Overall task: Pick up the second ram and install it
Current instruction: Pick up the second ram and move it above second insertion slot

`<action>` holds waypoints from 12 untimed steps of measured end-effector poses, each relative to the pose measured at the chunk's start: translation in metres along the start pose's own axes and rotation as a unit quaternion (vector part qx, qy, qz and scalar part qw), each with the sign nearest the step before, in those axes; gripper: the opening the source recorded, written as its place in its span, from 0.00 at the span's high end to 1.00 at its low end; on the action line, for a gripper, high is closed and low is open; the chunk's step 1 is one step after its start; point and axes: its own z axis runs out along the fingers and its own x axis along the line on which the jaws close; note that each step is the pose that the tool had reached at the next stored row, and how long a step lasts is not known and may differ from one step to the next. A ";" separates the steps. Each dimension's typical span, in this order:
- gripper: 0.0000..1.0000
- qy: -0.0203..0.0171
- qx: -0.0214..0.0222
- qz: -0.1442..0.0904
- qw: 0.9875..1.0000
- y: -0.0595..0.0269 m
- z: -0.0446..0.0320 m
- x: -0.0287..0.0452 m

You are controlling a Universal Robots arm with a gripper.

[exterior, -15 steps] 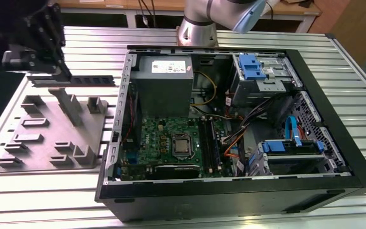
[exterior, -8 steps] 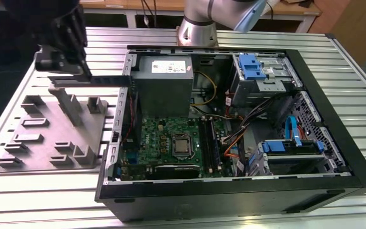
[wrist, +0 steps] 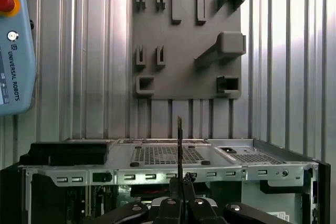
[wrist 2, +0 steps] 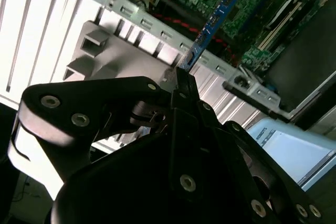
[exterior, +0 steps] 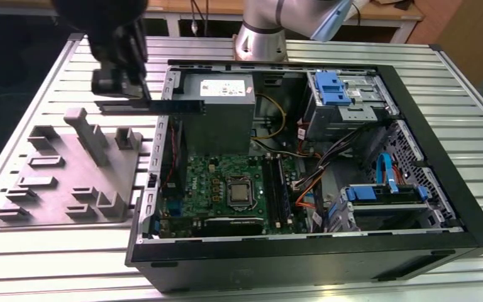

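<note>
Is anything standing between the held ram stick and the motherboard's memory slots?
Nothing plainly does. The gripper holds the second ram above the case wall; the power supply stands near its tip, beside the way to the slots.

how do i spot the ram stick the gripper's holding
Find the open computer case; above its wall on the exterior view's left hangs the black gripper. The second ram is the thin dark strip clamped in it, in mid-air, not on the motherboard.

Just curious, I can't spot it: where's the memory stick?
In the exterior view's upper left, the pincer holds the second ram aloft, above the gap between the grey fixture tray and the computer case.
</note>
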 end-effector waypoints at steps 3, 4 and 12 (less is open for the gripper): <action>0.92 0.000 0.000 0.000 1.000 -0.0135 0.0003 0.0000; 0.92 0.000 0.000 0.000 1.000 -0.0184 0.0004 0.0000; 0.92 0.000 0.000 0.000 1.000 -0.0548 0.0011 -0.0001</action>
